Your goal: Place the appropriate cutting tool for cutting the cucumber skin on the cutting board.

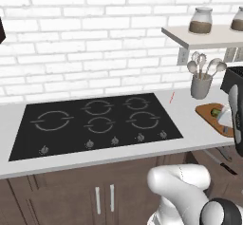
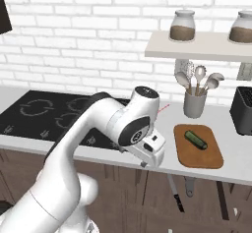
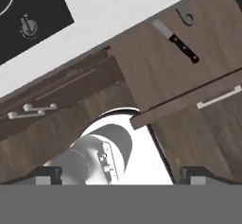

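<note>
The brown cutting board (image 2: 206, 158) lies on the counter right of the cooktop, with the dark green cucumber (image 2: 196, 139) on its far half. The left base view catches the board (image 1: 206, 110) and cucumber (image 1: 216, 112) partly behind my arm. Below the counter an open drawer holds the slim dark grey cutting tool (image 3: 182, 16) with a hooked end, beside a black-handled knife (image 3: 178, 42). In the right base view the tool (image 2: 189, 187) lies right of the knife (image 2: 173, 193). My gripper (image 2: 143, 164) hangs at the counter's front edge, left of the board, pointing down. It is open (image 3: 122, 176) and holds nothing.
A grey holder with spoons and a whisk (image 2: 195, 99) stands behind the board. A black toaster (image 2: 242, 110) sits at the right, below a shelf with jars (image 2: 183, 26). The black cooktop (image 1: 95, 122) covers the counter's left. The open drawer's front, with its handle (image 3: 218, 98), juts out below the counter.
</note>
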You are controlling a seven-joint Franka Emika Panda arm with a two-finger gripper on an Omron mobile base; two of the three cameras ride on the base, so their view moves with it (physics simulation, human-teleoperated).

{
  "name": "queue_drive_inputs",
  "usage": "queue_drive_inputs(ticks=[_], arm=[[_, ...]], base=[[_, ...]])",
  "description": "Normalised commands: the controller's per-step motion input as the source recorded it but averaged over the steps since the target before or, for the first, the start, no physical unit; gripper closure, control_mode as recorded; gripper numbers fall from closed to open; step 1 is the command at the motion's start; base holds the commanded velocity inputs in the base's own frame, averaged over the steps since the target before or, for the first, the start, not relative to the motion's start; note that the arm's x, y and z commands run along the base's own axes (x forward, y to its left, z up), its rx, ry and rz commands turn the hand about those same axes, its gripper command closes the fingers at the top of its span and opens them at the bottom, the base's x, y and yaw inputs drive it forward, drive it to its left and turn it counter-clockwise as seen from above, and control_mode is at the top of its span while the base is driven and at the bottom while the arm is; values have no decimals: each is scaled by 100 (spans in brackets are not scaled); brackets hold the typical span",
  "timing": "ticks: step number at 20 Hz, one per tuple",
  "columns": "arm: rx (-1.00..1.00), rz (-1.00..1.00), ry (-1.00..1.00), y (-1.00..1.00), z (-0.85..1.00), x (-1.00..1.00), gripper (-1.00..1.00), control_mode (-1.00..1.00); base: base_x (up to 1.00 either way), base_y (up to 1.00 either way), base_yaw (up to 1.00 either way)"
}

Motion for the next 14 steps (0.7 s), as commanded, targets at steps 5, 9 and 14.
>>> queue_drive_inputs(ticks=[5,9,14], arm=[[0,-7,9,-100,-70,-29,-100,-100],[0,1,12,-76,-65,0,-100,-100],[0,3,14,-62,-40,0,-100,-100]], base=[[0,0,0],[0,0,0],[0,0,0]])
